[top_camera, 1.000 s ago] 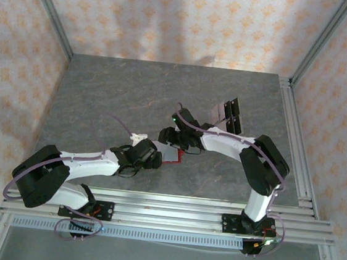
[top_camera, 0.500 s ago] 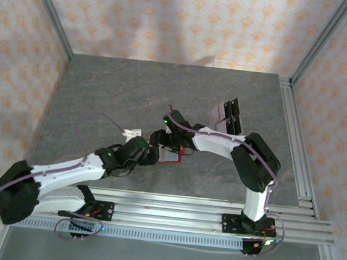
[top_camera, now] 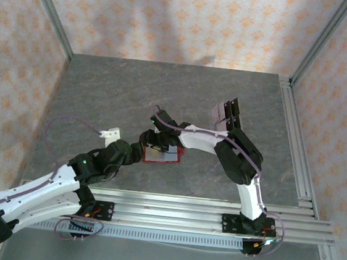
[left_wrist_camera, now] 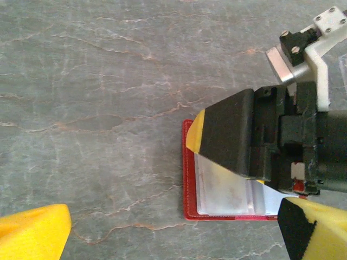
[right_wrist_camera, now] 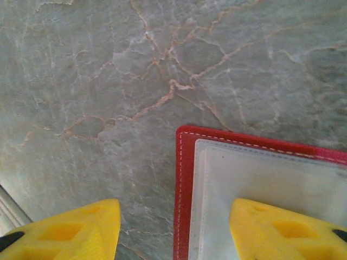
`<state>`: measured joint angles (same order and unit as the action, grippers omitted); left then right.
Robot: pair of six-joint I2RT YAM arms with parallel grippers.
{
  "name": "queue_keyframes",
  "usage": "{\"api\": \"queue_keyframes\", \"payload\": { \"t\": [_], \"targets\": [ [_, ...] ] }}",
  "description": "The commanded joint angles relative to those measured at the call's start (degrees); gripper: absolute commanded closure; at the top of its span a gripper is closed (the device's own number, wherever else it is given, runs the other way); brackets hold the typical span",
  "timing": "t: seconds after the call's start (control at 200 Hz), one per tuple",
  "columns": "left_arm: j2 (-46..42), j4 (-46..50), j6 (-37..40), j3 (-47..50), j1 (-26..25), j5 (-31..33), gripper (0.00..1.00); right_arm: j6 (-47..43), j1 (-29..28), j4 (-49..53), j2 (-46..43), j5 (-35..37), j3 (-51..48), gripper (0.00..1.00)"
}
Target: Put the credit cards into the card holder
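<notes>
Now the left gripper (top_camera: 134, 152), fingers spread and empty, has drawn back near-left. The right gripper (top_camera: 153, 141), also spread, has shifted left over the open card holder (top_camera: 161, 156) mid-table. The credit cards (top_camera: 228, 114) lie far right, unloaded.

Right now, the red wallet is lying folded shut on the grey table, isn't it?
No, it is not shut. The red wallet lies open on the grey table, its pale lining facing up, as the right wrist view shows.
</notes>
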<state>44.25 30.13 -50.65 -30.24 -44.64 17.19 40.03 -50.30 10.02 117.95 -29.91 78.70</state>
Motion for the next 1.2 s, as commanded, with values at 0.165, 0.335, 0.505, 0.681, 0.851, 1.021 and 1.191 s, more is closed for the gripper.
{"api": "queue_keyframes", "payload": {
  "t": [0.165,0.335,0.505,0.681,0.851,1.021,1.191],
  "targets": [
    [1.29,3.97,-2.08,-0.16,0.01,4.34,0.0,-1.58,0.4,5.13,-2.76,0.63,3.58,0.43],
    [4.98,3.19,-1.72,-1.53,0.18,4.01,0.0,-6.11,5.07,11.87,-13.69,5.56,2.15,0.43],
    [12.54,2.1,0.49,-5.4,1.89,1.97,0.0,-14.08,12.29,24.14,-21.12,13.74,1.66,0.43],
    [24.29,2.39,4.67,-12.27,5.89,-1.19,0.0,-24.22,18.78,35.74,-20.02,25.29,5.25,0.44],
    [35.54,3.95,8.41,-19.55,9.43,-3.38,0.0,-29.84,22.57,41.86,-13.16,33.76,11.82,0.46],
    [42.25,3.72,10.31,-23.73,10.45,-3.87,0.0,-33.29,23.69,45.9,-5.18,40.05,19.1,0.51],
    [45.15,3.18,10.57,-24.74,10.79,-4.17,0.0,-34.34,24.54,46.72,0.12,42.07,23.39,0.56]
  ]
}}
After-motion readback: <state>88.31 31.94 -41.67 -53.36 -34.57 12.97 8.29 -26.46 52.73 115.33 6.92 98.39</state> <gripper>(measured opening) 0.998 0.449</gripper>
